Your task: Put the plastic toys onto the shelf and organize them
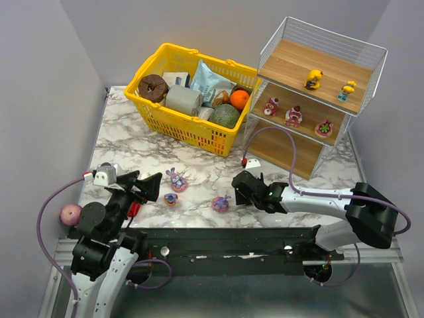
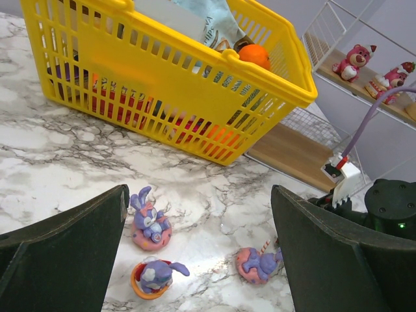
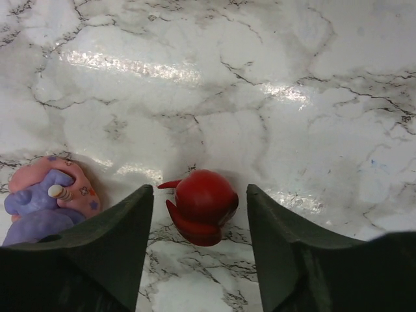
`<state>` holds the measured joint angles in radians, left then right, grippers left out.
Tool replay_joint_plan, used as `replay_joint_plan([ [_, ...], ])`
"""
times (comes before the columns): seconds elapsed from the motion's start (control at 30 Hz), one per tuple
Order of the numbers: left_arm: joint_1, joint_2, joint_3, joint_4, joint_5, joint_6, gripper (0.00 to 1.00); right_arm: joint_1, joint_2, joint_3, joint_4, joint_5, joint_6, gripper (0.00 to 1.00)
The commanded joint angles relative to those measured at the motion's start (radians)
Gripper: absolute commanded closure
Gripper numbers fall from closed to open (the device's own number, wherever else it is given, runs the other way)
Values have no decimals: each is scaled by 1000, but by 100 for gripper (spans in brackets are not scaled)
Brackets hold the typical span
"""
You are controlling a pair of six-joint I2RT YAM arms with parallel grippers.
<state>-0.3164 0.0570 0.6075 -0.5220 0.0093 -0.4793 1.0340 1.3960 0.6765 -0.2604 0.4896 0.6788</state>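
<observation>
Left gripper (image 1: 142, 186): lower left of the top view, arm folded low, jaws spread wide and empty, facing the purple bunnies (image 2: 151, 225).
Right gripper (image 3: 198, 190): arm stretched flat toward frame centre; jaws apart, straddling the small red toy (image 3: 203, 208) with gaps on both sides, apparently lined up for a pinch.
Table (image 3: 260, 78): bunnies loose at lower centre.
Shelf (image 1: 301, 66): upper right; yellow ducks (image 1: 313, 79) on the top board, pink figures (image 1: 293, 115) on the middle, grouped by kind.

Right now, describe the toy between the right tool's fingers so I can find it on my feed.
From the yellow basket, come toward the arms to the right tool over the marble. The small toy between its open fingers is plain red, unlike the pink-and-purple bunny beside it.
</observation>
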Motion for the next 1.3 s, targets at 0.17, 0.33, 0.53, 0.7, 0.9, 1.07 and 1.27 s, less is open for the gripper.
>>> replay_joint_plan([
  [0.17,-3,-6,1,-12,-2,1,1,1,-29,3,19,13,5,20],
  [0.33,-3,-9,1,-12,-2,1,1,44,-48,-51,91,117,53,20],
  [0.53,-3,-9,1,-13,-26,1,1,66,-11,-69,141,204,93,25],
  [0.7,-3,-8,1,-12,-23,1,1,92,-9,-112,153,270,171,31],
  [0.9,-3,-6,1,-12,-23,1,1,104,-14,-152,211,314,189,34],
  [1.07,-3,-6,1,-12,-23,1,1,110,-11,-193,321,320,162,37],
  [1.27,-3,-8,1,-12,-23,1,1,109,6,-199,352,336,165,53],
])
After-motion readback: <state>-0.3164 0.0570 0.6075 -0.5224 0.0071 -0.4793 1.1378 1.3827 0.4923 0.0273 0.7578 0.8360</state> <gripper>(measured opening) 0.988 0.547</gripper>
